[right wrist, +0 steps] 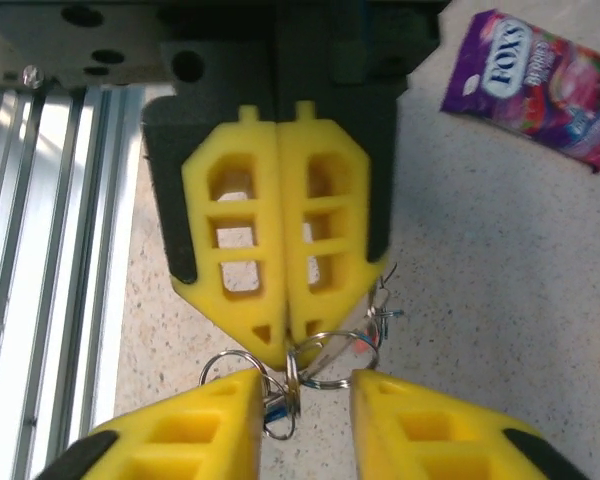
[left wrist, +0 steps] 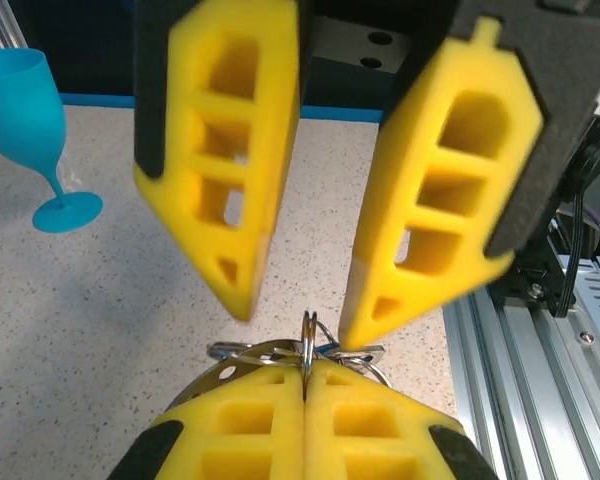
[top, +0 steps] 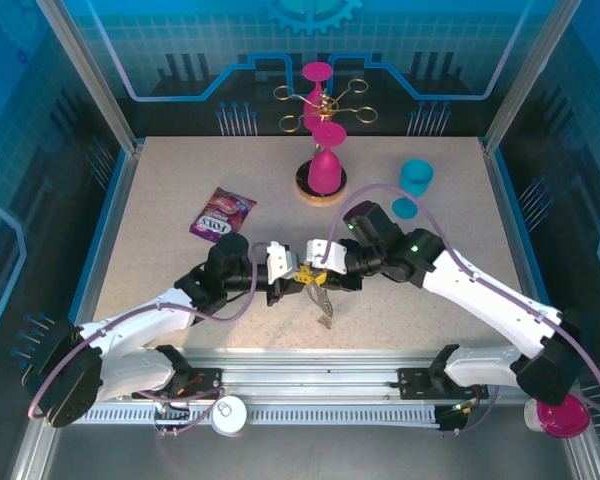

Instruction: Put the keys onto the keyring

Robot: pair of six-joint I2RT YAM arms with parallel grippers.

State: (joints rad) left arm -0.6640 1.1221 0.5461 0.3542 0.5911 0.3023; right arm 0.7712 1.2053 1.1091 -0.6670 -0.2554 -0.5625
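My left gripper [top: 288, 272] [left wrist: 305, 372] is shut on a silver split ring [left wrist: 307, 340] [right wrist: 292, 372], held edge-on well above the table. Other silver rings [right wrist: 345, 352] and small keys link into it, and a blue tag [right wrist: 277, 410] shows beneath. The left gripper's closed yellow fingers [right wrist: 280, 250] fill the upper right wrist view. My right gripper [top: 318, 266] [right wrist: 305, 390] faces it, open, its fingers [left wrist: 435, 200] either side of the rings without touching. Silver keys on the keyring [top: 323, 303] dangle below the grippers. A curved grey metal band [left wrist: 205, 378] lies under the left fingers.
A purple snack packet [top: 223, 214] [right wrist: 535, 85] lies at the left. Pink glasses on a round stand [top: 325, 172] sit at the back middle. A blue glass [top: 415, 180] [left wrist: 30, 120] stands at the back right. The aluminium rail [right wrist: 50, 250] [left wrist: 540, 350] runs along the near edge.
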